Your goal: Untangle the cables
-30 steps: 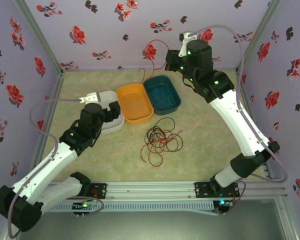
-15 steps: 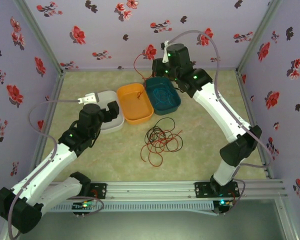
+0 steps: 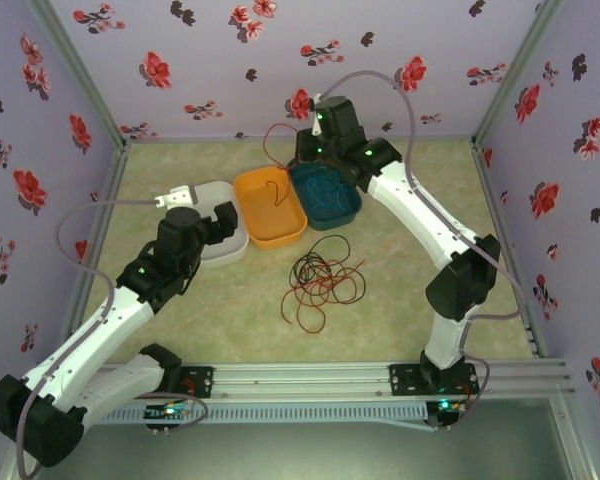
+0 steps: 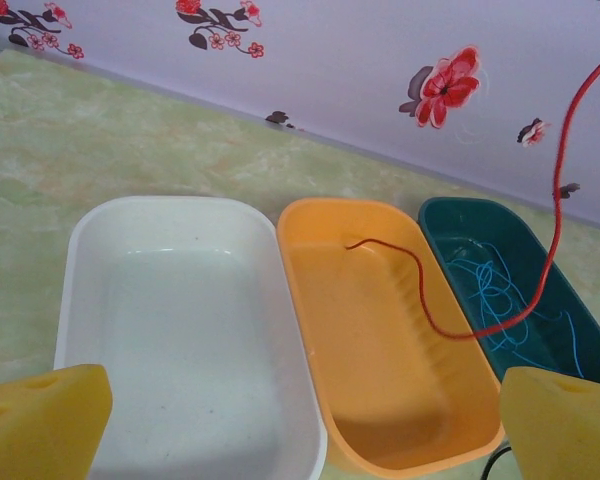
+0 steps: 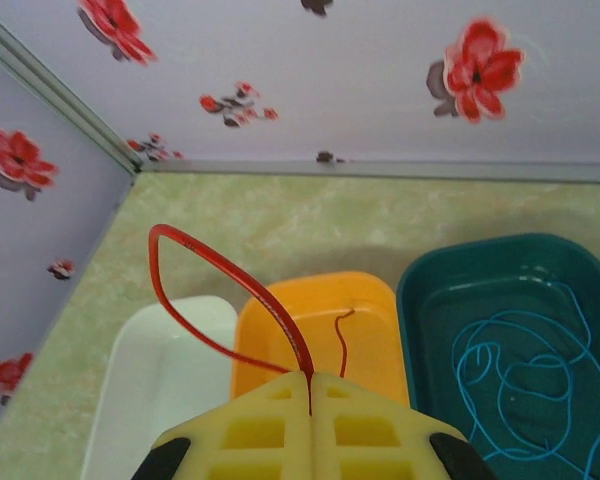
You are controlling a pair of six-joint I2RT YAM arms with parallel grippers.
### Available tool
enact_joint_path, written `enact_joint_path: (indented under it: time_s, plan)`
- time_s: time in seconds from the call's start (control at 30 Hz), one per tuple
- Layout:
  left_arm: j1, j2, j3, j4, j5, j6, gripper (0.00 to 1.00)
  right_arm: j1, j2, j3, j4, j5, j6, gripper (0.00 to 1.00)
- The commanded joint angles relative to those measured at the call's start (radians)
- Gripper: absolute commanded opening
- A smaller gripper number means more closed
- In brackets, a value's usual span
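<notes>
Your right gripper (image 5: 310, 385) is pinched on the red cable (image 5: 242, 280), held high, likely so its tail drops into the orange tray (image 5: 375, 320), while the left gripper (image 4: 300, 425) hangs spread wide over the trays and the tangle (image 3: 325, 280) waits on the table.

Orange tray (image 4: 380, 390): smooth plastic, soft gloss. White tray (image 4: 180, 330) left of it, teal tray (image 4: 460, 235) right of it: same plastic, same sheen. Red cable (image 4: 555, 200) hanging into orange tray: slick rubbery sheath. Table (image 3: 378, 241) around orange tray: smooth, marbled green, faint sheen. Right gripper (image 5: 310, 385) pads (image 5: 250, 430) above it: yellow, matt, foam-like.
</notes>
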Motion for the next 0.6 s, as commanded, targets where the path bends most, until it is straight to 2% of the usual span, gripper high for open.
enact_joint_path:
  time_s: [0.0,0.57]
  plan:
    - [0.01,-0.002,-0.011,0.014,-0.019,0.001,1.0,0.013,0.045,0.015,-0.036,0.016,0.006,0.0]
    - [0.012,0.017,-0.011,0.009,0.007,-0.009,1.0,0.042,0.346,0.18,-0.124,0.063,-0.041,0.0]
